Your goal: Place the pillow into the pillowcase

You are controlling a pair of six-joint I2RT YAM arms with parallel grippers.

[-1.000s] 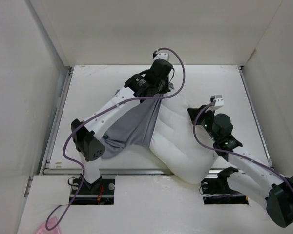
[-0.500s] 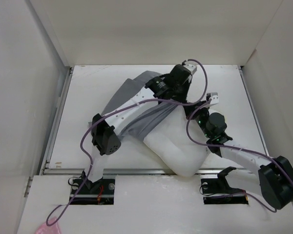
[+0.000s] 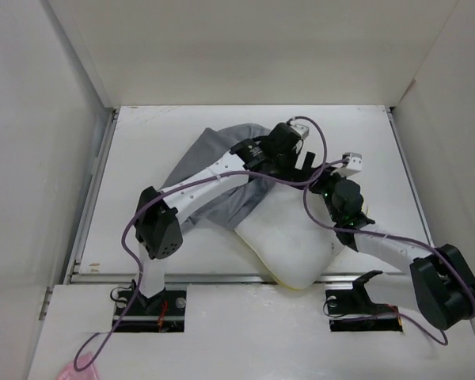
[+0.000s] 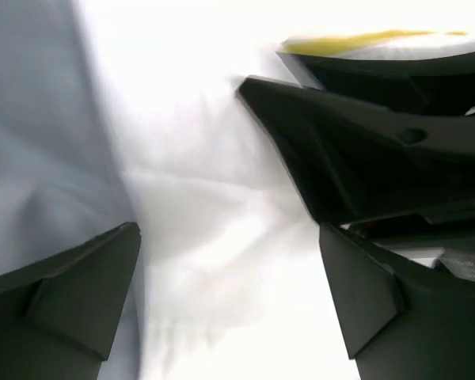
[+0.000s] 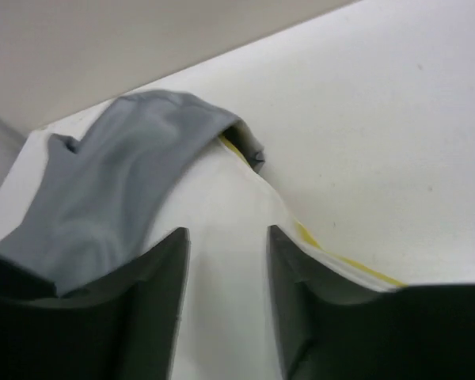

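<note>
The white pillow lies at the table's near middle, its near corner over the front edge. The grey pillowcase covers its far left end. My left gripper hangs open over the pillow's far corner. In the left wrist view its fingers stand wide apart over white pillow cloth, with grey pillowcase at the left and the yellow band at the top. My right gripper is just beside it, open, straddling the pillow near its yellow edge; the pillowcase mouth lies ahead.
The white table is boxed in by white walls at the left, back and right. A metal rail runs along the front edge. The two wrists are close together, almost touching, and purple cables loop over both arms.
Both grippers were shut and have opened. The left one let go of the pillowcase after drawing it right over the pillow's far end. The left arm has moved in toward the right gripper.
</note>
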